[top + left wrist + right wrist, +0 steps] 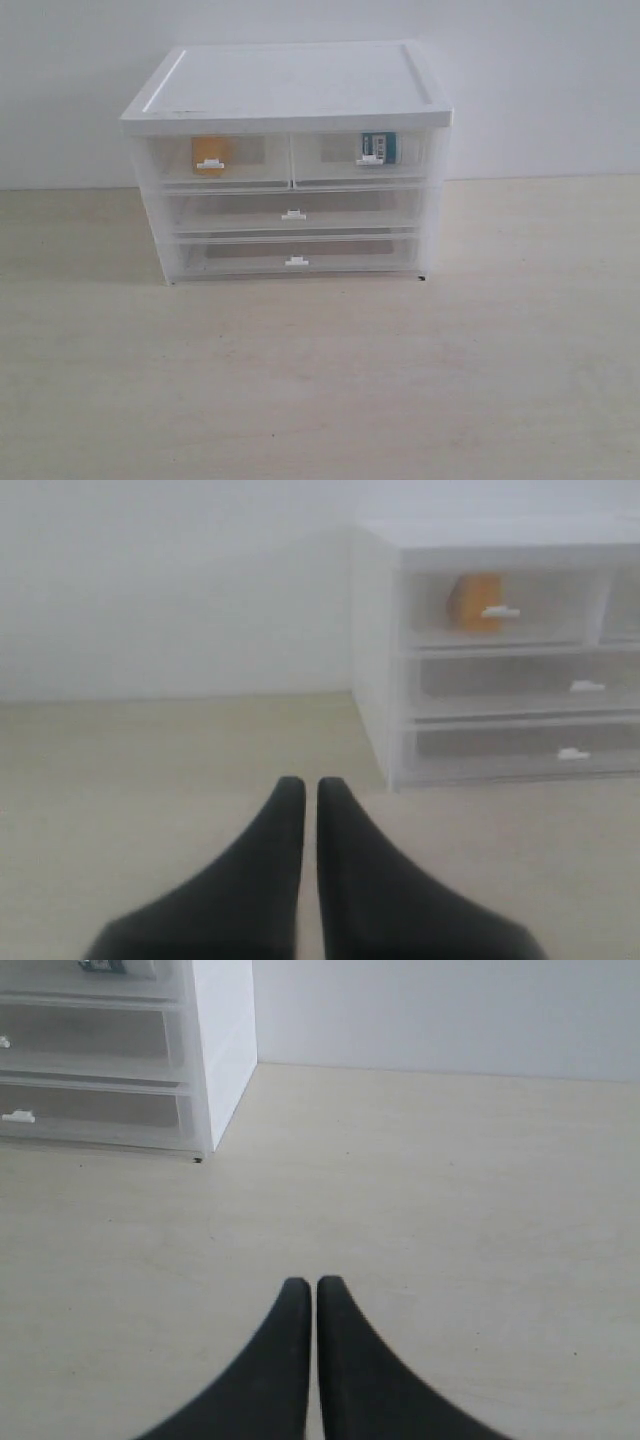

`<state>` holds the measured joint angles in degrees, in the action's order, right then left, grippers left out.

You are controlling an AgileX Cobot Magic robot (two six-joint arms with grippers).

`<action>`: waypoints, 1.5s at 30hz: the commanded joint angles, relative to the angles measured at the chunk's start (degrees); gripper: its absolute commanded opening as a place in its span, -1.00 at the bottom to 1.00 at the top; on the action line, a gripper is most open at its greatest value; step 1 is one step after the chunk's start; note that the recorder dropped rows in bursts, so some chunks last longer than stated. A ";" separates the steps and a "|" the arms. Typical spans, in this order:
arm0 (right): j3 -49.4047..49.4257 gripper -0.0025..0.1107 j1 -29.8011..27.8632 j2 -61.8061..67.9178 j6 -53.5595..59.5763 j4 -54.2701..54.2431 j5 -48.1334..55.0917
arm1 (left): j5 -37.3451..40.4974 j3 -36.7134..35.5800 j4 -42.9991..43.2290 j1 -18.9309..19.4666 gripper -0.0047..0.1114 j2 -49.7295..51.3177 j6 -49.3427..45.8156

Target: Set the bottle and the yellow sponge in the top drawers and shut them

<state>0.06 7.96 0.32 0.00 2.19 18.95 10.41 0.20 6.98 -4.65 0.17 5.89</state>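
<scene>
**Q:** The bottle [378,148]: where was it?

**A:** It was inside the right top drawer [325,155] of the white-topped cabinet [290,85]. Its teal label showed through the clear front, just behind the small white handle.

**Q:** And the yellow sponge [211,154]?

**A:** It was in the left top drawer [255,158], likewise seen through the plastic. The left wrist view showed it as an orange blur behind the handle.

**Q:** How did the drawers stand?

**A:** Both half-width drawers were pushed in, with their fronts flush with the cabinet face. Below them, the upper full-width drawer [230,212] and the lower full-width drawer [230,257] were also shut. No contents could be made out in either.

**Q:** What of the grippers?

**A:** The left gripper [311,785] was above the pale table [320,380], well apart from the cabinet. Its dark fingers were drawn together to a thin slit and held nothing. The right gripper [306,1285] was the same, narrow and empty, off the cabinet's other side. Neither appeared in the exterior view.
</scene>
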 commanded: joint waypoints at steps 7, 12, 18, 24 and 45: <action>-0.06 -0.96 0.08 -0.32 0.00 -0.09 -0.51 | 6.54 -0.20 -4.10 1.73 -0.85 -0.17 -2.07; -0.06 -0.96 0.08 -0.32 0.00 -0.09 -0.51 | 6.54 -0.20 -5.07 1.73 -0.85 -0.17 -4.65; -0.06 -0.96 0.08 -0.32 0.00 -0.09 -0.51 | 6.54 -0.20 -5.07 1.73 -0.85 -0.17 -4.65; -0.06 -0.96 0.08 -0.32 0.00 -0.09 -0.51 | 6.54 -0.20 -5.07 1.73 -0.85 -0.17 -4.63; -0.06 -0.96 0.08 -0.32 0.00 -0.09 -0.51 | 6.54 -0.20 -5.07 1.73 -0.85 -0.17 -4.63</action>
<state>0.06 7.96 0.32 0.00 2.19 18.95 16.75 0.20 2.43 -3.11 0.17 1.47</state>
